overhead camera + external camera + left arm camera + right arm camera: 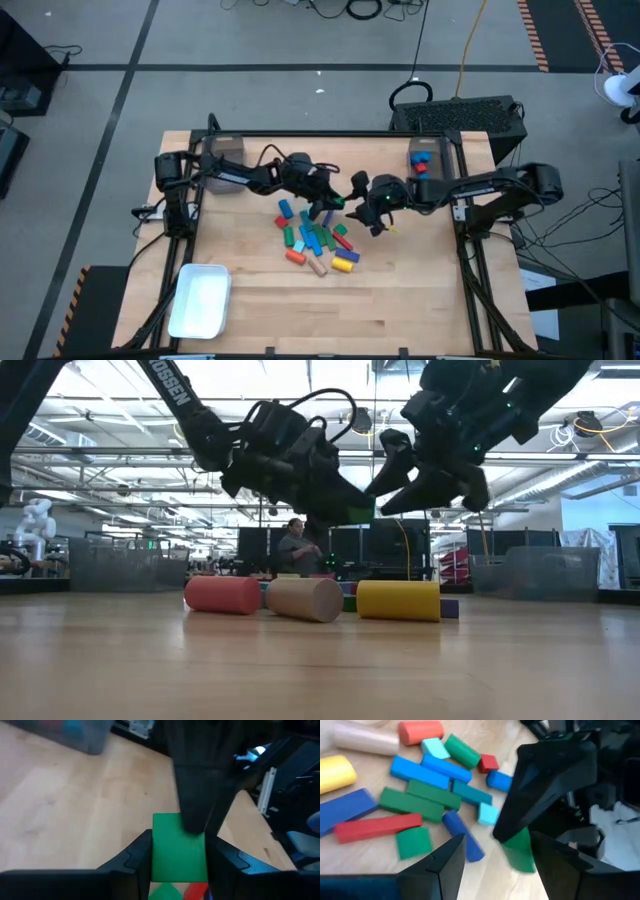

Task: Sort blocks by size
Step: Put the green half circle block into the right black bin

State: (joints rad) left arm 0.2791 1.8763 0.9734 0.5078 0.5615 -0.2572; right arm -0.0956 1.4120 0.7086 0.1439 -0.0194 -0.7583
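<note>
White letters "OSSEN" read on the left arm [175, 395] in the low view, the word's start cut off. The left pincer [177, 857] grips a green block [178, 851] above the tabletop [420, 300] near its middle. The right pincer [495, 852] hangs wide just beside. The other blocks [315, 238] lie heaped below, partly hidden.

High: straight down, far, whole table [400, 300].
Low: table-height, level, near.
Wrists: close, forward.
Shared: blocks [315, 238], green block [178, 847].
</note>
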